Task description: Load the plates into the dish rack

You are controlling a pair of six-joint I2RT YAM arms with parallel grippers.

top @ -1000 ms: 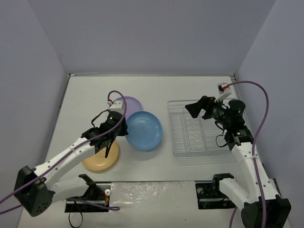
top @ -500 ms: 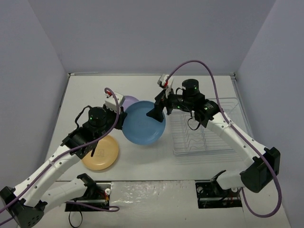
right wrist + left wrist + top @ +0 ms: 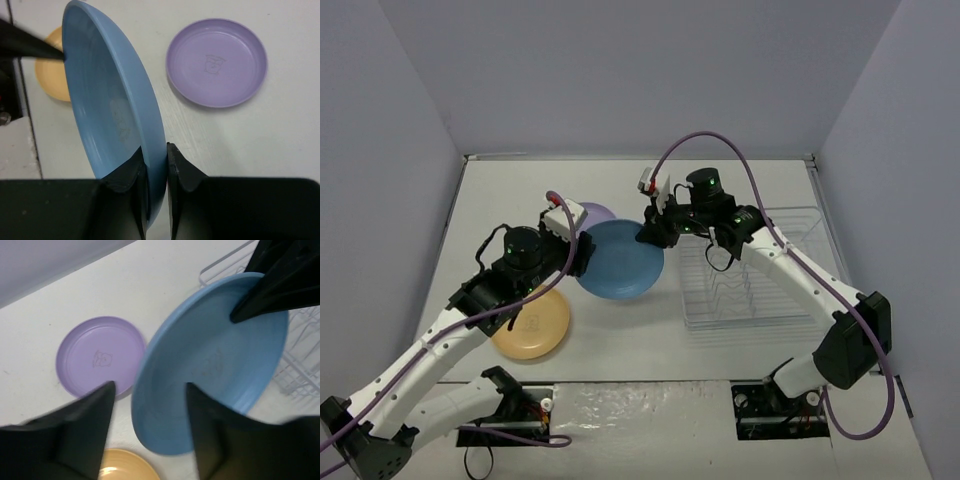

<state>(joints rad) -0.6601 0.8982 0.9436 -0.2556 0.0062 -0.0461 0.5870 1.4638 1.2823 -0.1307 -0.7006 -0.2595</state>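
R arm (image 3: 790,275) is stretched across from the right side, wrist turned toward the L arm (image 3: 450,330). R gripper (image 3: 155,150) is pinched narrow on the rim of the blue plate (image 3: 107,110), which stands on edge and runs away from its fingers. L arm reaches up from the near-left corner. L gripper (image 3: 148,390) has jaws partly apart, w/ the plate's opp. rim in the gap btwn them, not squeezed.

Vs half a sec ago: R jaws were wide at the rim, now closed on it; L jaws were clamped, now loosened. A sec ago the R arm was back over the dish rack (image 3: 760,290). The rack now lies under the R forearm, behind the gripper.

Beyond the R fingers, off to their right, the purple plate (image 3: 216,62) lies flat on the table (image 3: 500,200). The yellow plate (image 3: 525,335) is below the L gripper.

Top view: purple mostly hidden behind the blue plate + L wrist, yellow partly under the L forearm. L wrist view cuts off yellow and rack at its edges. Can't tell if the L fingers touch the rim.
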